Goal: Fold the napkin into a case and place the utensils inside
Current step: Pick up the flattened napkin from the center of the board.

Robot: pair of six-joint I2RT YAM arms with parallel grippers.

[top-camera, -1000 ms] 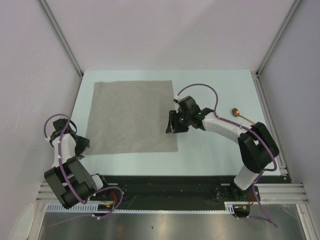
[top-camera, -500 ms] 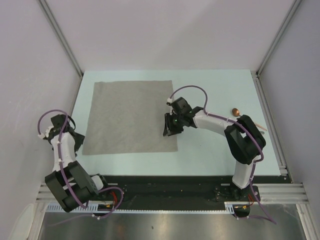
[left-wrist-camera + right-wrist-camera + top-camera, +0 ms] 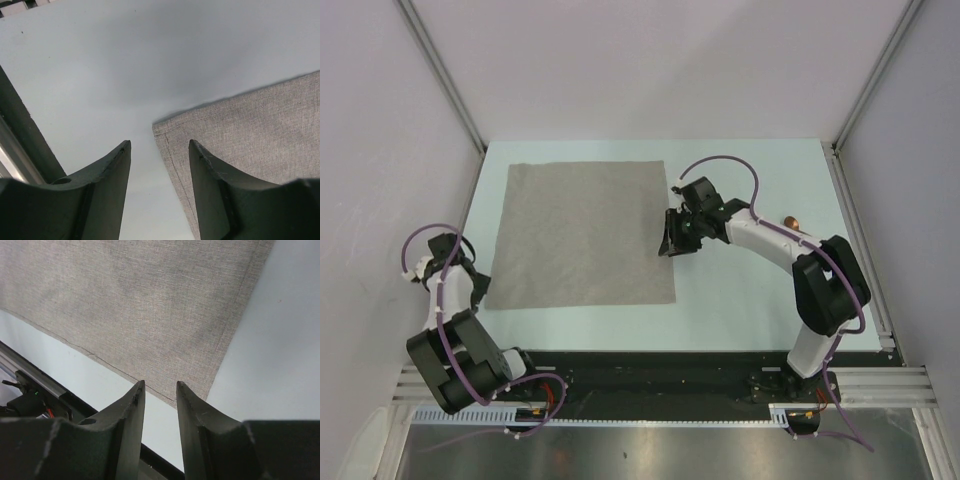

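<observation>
The napkin [image 3: 582, 235] lies flat and unfolded on the bench [image 3: 740, 300], in 1 layer. It looks light, soft and limp. It will likely sag from any pinch, and 1 grasp alone would probably drag it rather than fold it squarely. I judge the stitched hem [image 3: 167, 160] at the corners the best place to take hold, with the 2 corners of 1 edge lifted together. The weave looks matte rather than slippery, but it lies thin against the bench, so a finger must get under the hem.

The left pincer [image 3: 477, 292] sits at the napkin's near-left corner, its jaws well apart and holding nothing. The right pincer [image 3: 670, 240] hangs at the napkin's right edge, about midway along it, with its jaws a narrow gap apart and nothing between them.

Only the overhead view shows the whole napkin and the copper spoon [image 3: 790, 221], which lies well to the right of the napkin, mostly hidden behind the right arm. No silvery piece shows. The left wrist view adds the near-left corner lying flat just beyond the fingertips. The right wrist view adds the hem stitching running down the right edge to the near-right corner. No view tells whether either pincer touches the cloth
</observation>
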